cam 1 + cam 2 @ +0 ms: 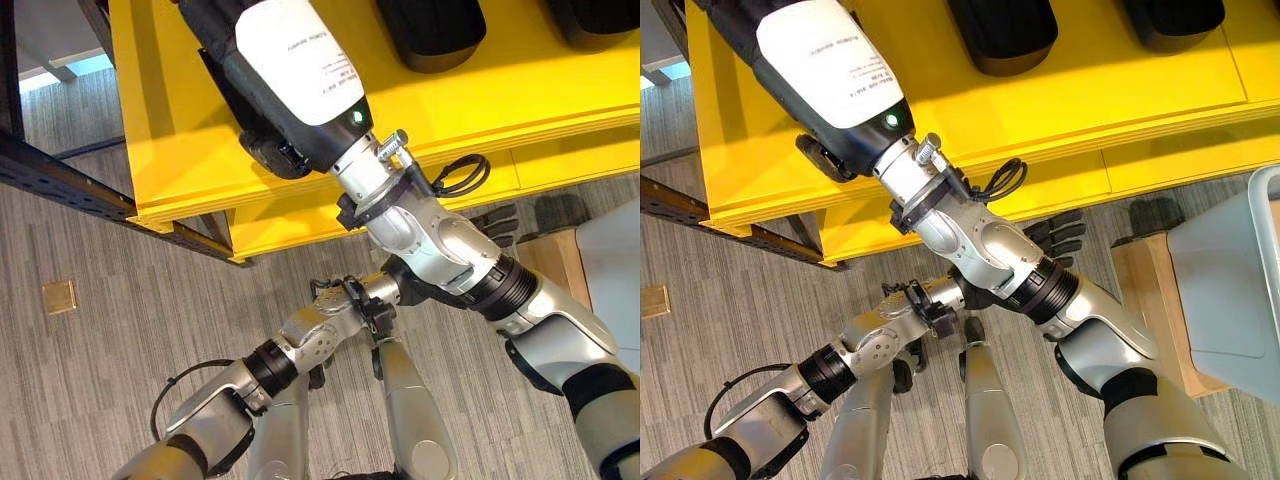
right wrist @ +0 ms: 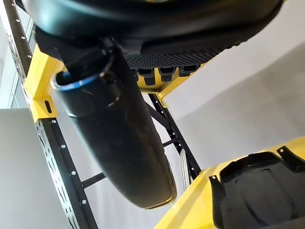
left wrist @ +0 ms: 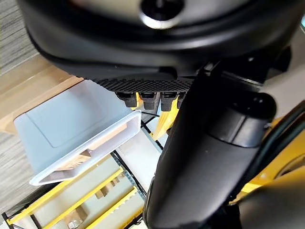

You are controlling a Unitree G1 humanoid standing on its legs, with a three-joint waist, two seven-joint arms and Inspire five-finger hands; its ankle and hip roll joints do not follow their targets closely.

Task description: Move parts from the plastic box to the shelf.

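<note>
Parts (image 1: 430,30): set black on yellow shelf (image 1: 180,120), above grey striped floor (image 1: 120,340). Lay apart from right hand (image 2: 152,24), fingers (image 2: 162,74) straight, empty, over shelf. Found box (image 1: 1230,270) beside shelf, near left hand (image 3: 143,47), fingers (image 1: 1058,236) relaxed, empty.

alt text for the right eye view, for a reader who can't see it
The robot's right arm reaches up and left over a yellow shelf, its large black and white hand empty. Two black parts already sit further back on the shelf, and a grey plastic box rests on a wooden stand at right.
</note>
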